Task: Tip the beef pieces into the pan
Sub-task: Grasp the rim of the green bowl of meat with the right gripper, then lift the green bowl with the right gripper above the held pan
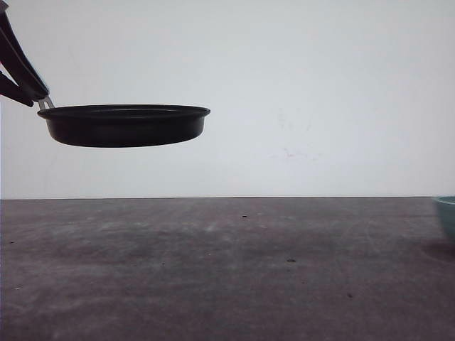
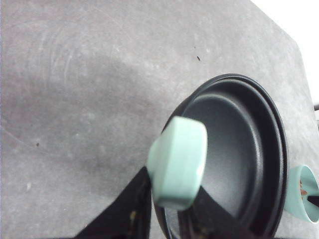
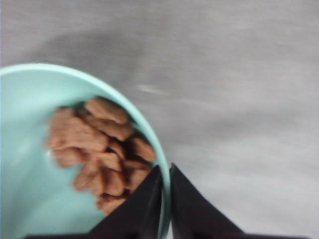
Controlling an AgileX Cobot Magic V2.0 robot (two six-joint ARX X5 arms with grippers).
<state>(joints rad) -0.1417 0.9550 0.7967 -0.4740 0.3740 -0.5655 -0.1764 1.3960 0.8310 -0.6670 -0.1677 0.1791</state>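
Note:
The black pan (image 1: 126, 126) hangs level, well above the table at the left. My left gripper (image 1: 28, 89) is shut on its pale mint-green handle (image 2: 178, 163); the pan's bare inside (image 2: 234, 149) shows beyond the handle. My right gripper (image 3: 166, 174) is shut on the rim of a teal bowl (image 3: 30, 199), one finger inside and one outside. The beef pieces (image 3: 99, 149), reddish-brown chunks, lie heaped in the bowl against the gripped side. That bowl's edge (image 1: 446, 213) peeks in at the far right of the front view, and part of it shows as the bowl (image 2: 305, 191) past the pan.
The dark grey table (image 1: 227, 270) stretches wide under the pan, with a few small specks on it. A plain white wall (image 1: 320, 85) stands behind.

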